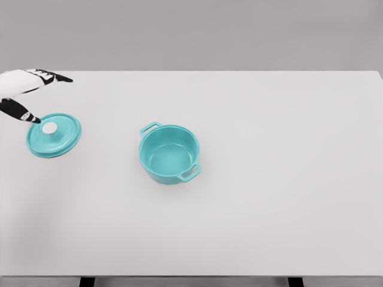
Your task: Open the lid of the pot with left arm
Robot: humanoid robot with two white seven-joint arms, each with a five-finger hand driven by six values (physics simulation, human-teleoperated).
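A wide white desk is seen, filling most of the head view. Near its middle a teal pot is placed upright and uncovered, with two small handles. Well apart, toward the left edge, a teal lid with a white knob is laid flat on the desk.

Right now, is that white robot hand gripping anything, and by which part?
Nothing is held. The left hand hovers open beside the round teal lid, which lies flat on the white table.
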